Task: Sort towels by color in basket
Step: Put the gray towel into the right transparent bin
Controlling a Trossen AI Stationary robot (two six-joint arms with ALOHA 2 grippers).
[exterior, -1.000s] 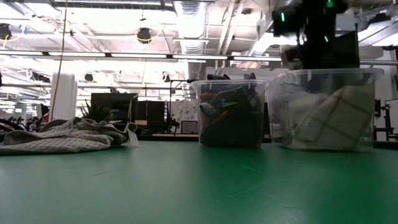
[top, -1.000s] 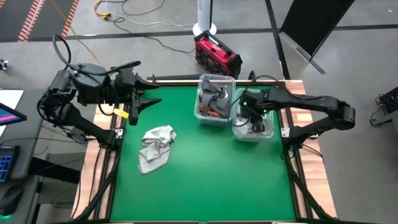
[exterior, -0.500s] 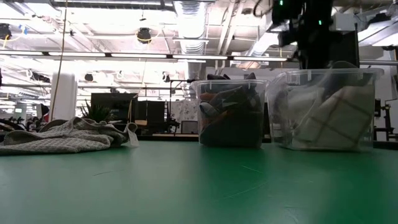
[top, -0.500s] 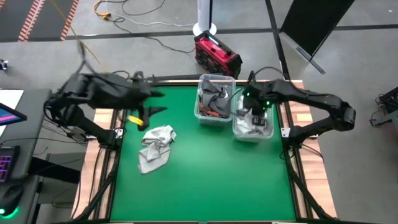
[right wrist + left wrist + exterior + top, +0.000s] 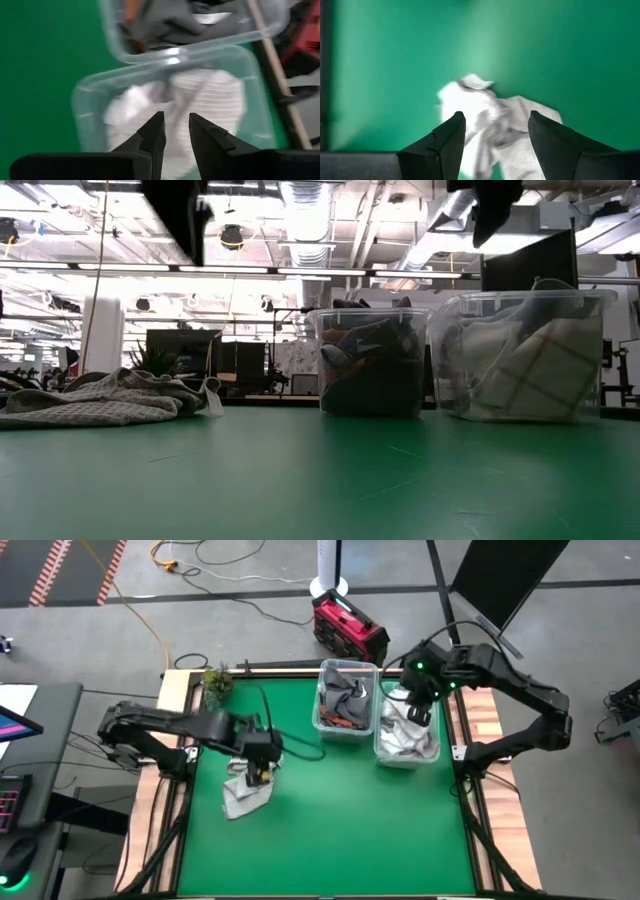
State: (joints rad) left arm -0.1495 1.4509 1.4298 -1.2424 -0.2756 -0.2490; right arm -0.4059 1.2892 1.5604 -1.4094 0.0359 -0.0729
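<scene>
Over the green worktop [image 5: 330, 830], near its left side: left pincer [image 5: 258, 772] now swung in from the edge, hanging wide and empty above the crumpled light grey towel [image 5: 246, 793]. Likely the next pick. Farther off, right pincer [image 5: 421, 706] risen clear of the clear plastic tub of white and checked towels [image 5: 406, 748], narrow, empty; apparently a drop-off just done. Beside it, the tub of dark grey and rust-orange towels [image 5: 343, 700]. No legible writing anywhere.

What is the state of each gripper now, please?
Left gripper: open, empty, above the light grey towel on the table.
Right gripper: fingers nearly together, holding nothing, above the white towels' bin.
</scene>
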